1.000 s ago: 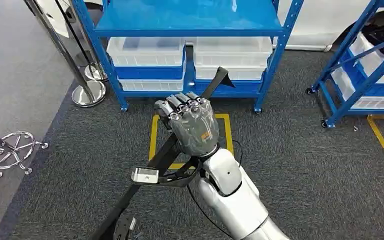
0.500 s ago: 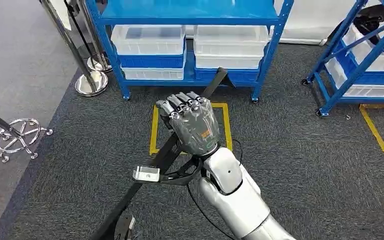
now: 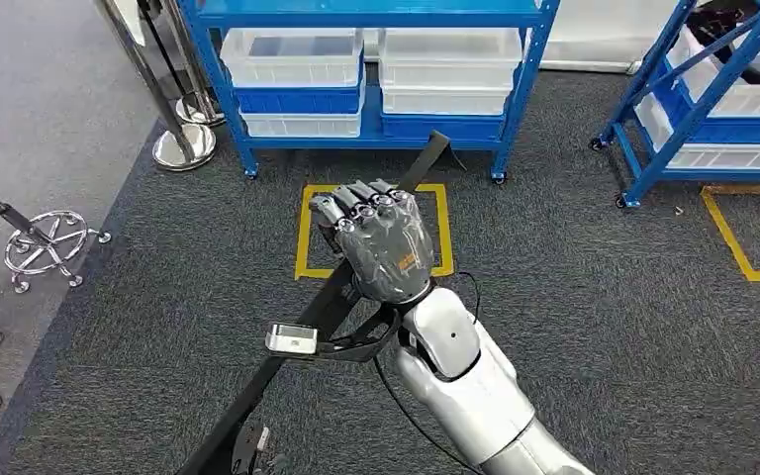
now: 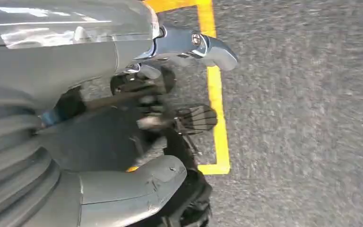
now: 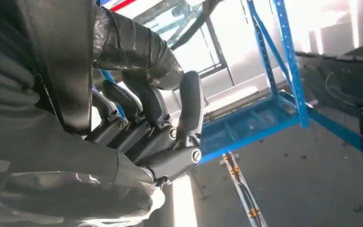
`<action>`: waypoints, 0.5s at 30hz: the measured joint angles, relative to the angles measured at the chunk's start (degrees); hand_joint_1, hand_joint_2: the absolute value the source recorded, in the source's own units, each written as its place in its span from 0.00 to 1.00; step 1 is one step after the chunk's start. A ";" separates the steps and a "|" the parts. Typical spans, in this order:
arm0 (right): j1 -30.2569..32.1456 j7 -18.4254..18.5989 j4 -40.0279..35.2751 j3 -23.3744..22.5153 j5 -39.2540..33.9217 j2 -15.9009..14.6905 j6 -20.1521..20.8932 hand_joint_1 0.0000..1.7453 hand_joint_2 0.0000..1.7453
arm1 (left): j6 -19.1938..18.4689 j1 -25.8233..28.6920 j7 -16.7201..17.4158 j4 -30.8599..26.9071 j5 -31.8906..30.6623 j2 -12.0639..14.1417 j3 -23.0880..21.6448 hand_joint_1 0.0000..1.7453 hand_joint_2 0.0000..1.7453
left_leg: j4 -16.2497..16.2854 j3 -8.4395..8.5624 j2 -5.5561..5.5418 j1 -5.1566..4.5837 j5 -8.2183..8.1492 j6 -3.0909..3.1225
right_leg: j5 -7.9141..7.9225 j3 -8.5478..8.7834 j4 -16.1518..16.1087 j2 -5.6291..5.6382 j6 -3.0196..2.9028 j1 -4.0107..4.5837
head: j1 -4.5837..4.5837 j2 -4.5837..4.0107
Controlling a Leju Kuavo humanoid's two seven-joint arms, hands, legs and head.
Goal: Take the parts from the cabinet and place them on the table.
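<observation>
In the head view, the right hand (image 3: 381, 242) is hovering above the dark carpet (image 3: 594, 317), raised on its silver arm (image 3: 455, 381) over a yellow taped square (image 3: 303, 233) on the floor. Its fingers are curling tightly around a black wrapped part (image 3: 332, 297), a long dark strip that is running slantwise from the lower edge of the picture up past the knuckles toward the cabinet (image 3: 371, 15). The blue cabinet is standing ahead, well apart from the hand, and is carrying clear bins (image 3: 302, 54) on its lower shelf. A second blue rack (image 3: 712, 89) is standing off to the right, and a black stool (image 3: 20, 213) with a chrome base is sitting at the left.

In the left wrist view, the left hand (image 4: 137, 127) is hanging over the carpet beside the yellow tape line (image 4: 216, 94). The picture is blurring, and I cannot tell whether its fingers are apart or together.

In the right wrist view, the right hand's fingers (image 5: 189, 101) are closing over the black wrapped part (image 5: 132, 47), with blue shelf frames (image 5: 290, 61) showing beyond.
</observation>
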 joint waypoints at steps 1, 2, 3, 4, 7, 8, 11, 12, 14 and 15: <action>-0.07 0.11 0.00 0.02 0.00 -0.11 0.00 1.00 1.00 | 0.04 0.04 -0.20 0.00 -0.11 -0.04 -0.02 0.00 1.00 | -0.45 -0.18 -0.04 -0.36 0.37 0.44 | 0.54 0.08 -0.24 -0.13 0.30 -0.29 | -0.02 0.00; -0.19 0.37 0.00 0.09 0.26 -0.11 0.00 1.00 1.00 | 0.15 0.07 -0.24 0.00 -0.24 -0.04 -0.02 0.00 1.00 | -0.52 -0.30 -0.04 -0.45 0.83 0.90 | 1.23 0.23 -0.75 -0.15 0.71 -0.44 | -0.09 0.00; -0.20 0.52 0.00 0.11 0.44 -0.18 0.00 1.00 1.00 | 0.22 0.16 -0.35 0.00 -0.33 -0.09 -0.07 0.00 1.00 | -1.46 -0.23 -0.05 -0.01 2.00 1.32 | 1.72 0.18 -1.16 -0.12 1.14 -0.18 | -0.04 0.00; -0.27 0.59 0.00 0.11 0.61 -0.33 0.00 1.00 1.00 | 0.33 0.14 -0.44 0.00 -0.37 -0.15 -0.09 0.00 1.00 | -1.86 -0.25 0.16 0.17 2.88 1.41 | 0.60 -0.22 -0.52 0.05 1.41 -0.45 | -0.02 0.00; -0.31 0.59 0.00 0.13 0.85 -0.57 0.00 1.00 1.00 | 0.33 0.11 -0.52 0.00 -0.41 -0.20 -0.15 0.00 1.00 | -1.73 -2.34 0.19 0.18 4.46 2.03 | -7.71 -4.66 11.30 0.32 2.19 -0.76 | -0.02 0.00; -0.29 0.61 0.07 0.13 0.85 -0.74 0.00 1.00 1.00 | 0.33 0.25 -0.52 0.00 -0.41 -0.20 -0.15 0.00 1.00 | -1.56 -3.04 0.20 0.18 4.86 1.95 | -9.34 -5.89 15.22 0.34 2.41 -0.85 | -0.02 0.00; -0.32 0.61 0.39 0.52 0.31 -1.22 0.00 1.00 1.00 | 0.33 0.50 -0.55 0.00 -0.46 -0.20 -0.15 0.00 1.00 | -0.75 -4.54 0.16 0.32 5.48 1.48 | -7.03 -1.37 11.13 0.29 2.66 -1.25 | -0.02 0.00; -0.38 0.61 0.37 0.57 0.22 -1.25 0.00 1.00 1.00 | 0.33 0.49 -0.55 0.00 -0.46 -0.20 -0.17 0.00 1.00 | -0.30 -4.87 0.15 0.39 5.45 1.41 | -5.41 2.14 5.98 0.28 2.60 -1.32 | -0.02 0.00; -0.63 0.61 0.39 0.59 0.15 -1.25 0.00 1.00 1.00 | 0.33 0.39 -0.57 0.00 -0.46 -0.22 -0.17 0.00 1.00 | 0.90 -5.80 0.15 -0.01 5.12 0.76 | -5.72 5.58 0.43 0.32 1.99 -1.08 | -0.02 0.00; -0.64 0.63 0.37 0.61 0.13 -1.29 0.00 1.00 1.00 | 0.33 0.39 -0.59 0.00 -0.46 -0.22 -0.17 0.00 1.00 | 1.05 -5.92 0.11 0.06 5.18 0.50 | -5.38 5.30 0.44 0.41 1.50 -1.05 | -0.04 0.00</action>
